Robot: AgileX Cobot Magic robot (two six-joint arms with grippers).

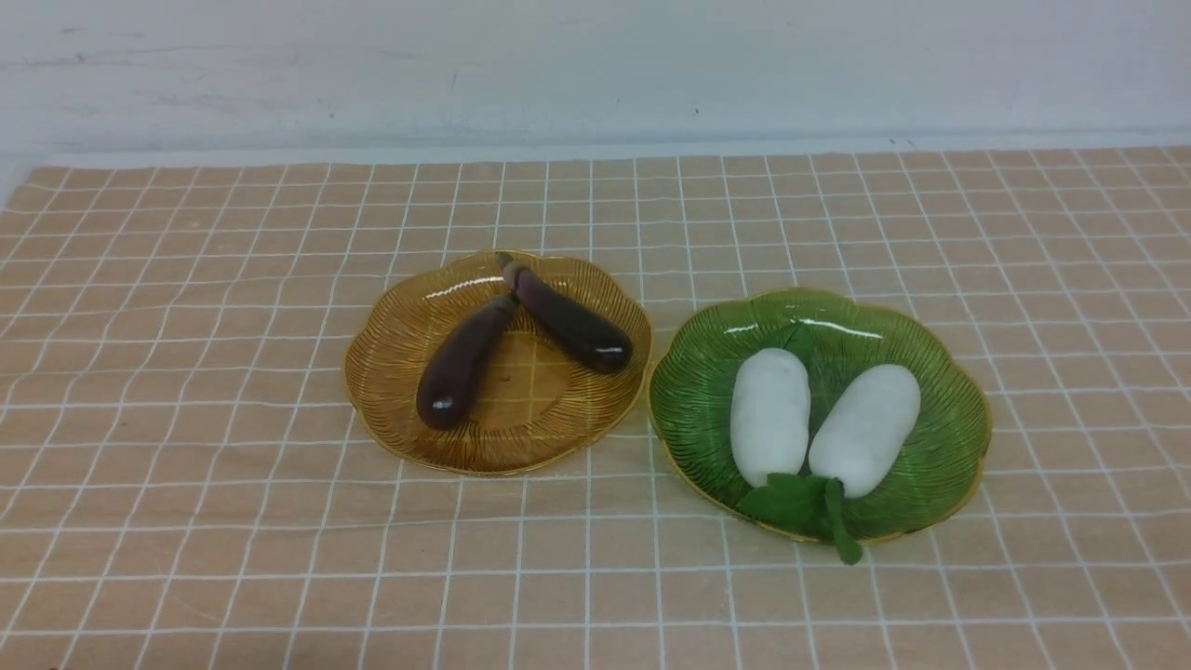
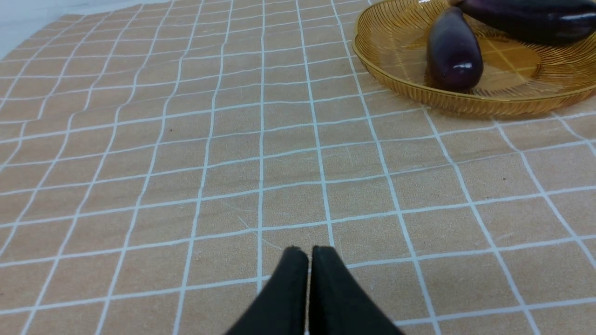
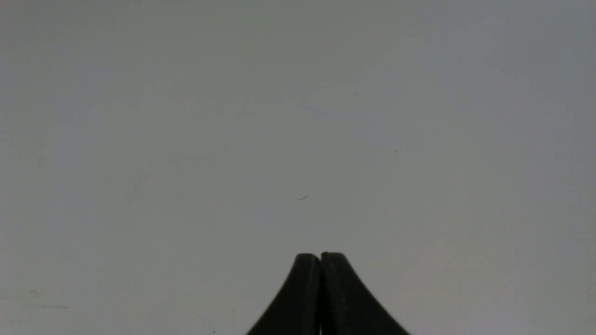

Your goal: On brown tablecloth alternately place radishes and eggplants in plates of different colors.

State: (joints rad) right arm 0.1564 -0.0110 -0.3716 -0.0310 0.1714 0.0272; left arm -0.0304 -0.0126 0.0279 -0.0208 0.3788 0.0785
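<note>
Amber-brown plate (image 1: 391, 391) first: it's the ribbed see-through one with the gold scalloped rim, sitting on the brown tablecloth (image 1: 279, 577), and I've got both dark purple eggplants in it. The left eggplant (image 1: 465, 365) slants one way and the right eggplant (image 1: 572, 321) the other, stem ends close together toward the far rim.

Just to its right on my front view is the green plate (image 1: 949, 437), a bit nearer to me, holding both white radishes. The left radish (image 1: 770, 414) is nearly straight, the right radish (image 1: 867, 430) leans over, and their bottoms end up by the green leaves (image 1: 791, 500) at the near rim, with one bit poking past the edge.

My left gripper (image 2: 309, 251) has its fingers pressed together over the cloth, pinching nothing. Same deal with my right gripper (image 3: 320, 257): fingers together, nothing between them, just a plain pale surface (image 3: 298, 139) behind.
</note>
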